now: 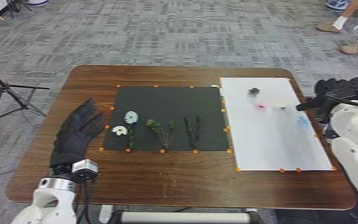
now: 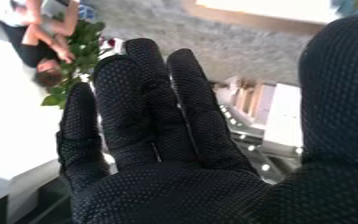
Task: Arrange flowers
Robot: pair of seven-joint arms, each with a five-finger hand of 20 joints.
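Grey carpet (image 1: pixel 175 42) spread behind the worktop (image 1: pixel 158 192), which was of brown wood. On its middle lay a black mat (image 1: pixel 158 102), and to the right of it a white sheet (image 1: pixel 273 145).

The right hand (image 1: pixel 339 89) was at the right edge of the worktop, released, with its fingers extended and nothing in the palm (image 2: pixel 171 195). The left hand (image 1: pixel 71 137) was over the left side, also released and empty, with straight fingers.

The flowers lay flat. On the mat were dark stems (image 1: pixel 193 131), then leafy sprigs (image 1: pixel 160 132) and a pale blue bloom (image 1: pixel 131 117), with a white bloom (image 1: pixel 119 130) just beside it, on the near left. On the sheet, a light blue piece (image 1: pixel 303 120) was close to the right edge, and a dark bloom (image 1: pixel 254 91) and a pink bloom (image 1: pixel 261 105) were on the far part.

I judged that the light blue piece was most at risk: if the right hand came in low, its glove could sweep this piece away. Thick fingertips could also miss such small blooms and crease the sheet instead. The left hand, if it moved rightward carelessly, could push the white bloom out of its place.
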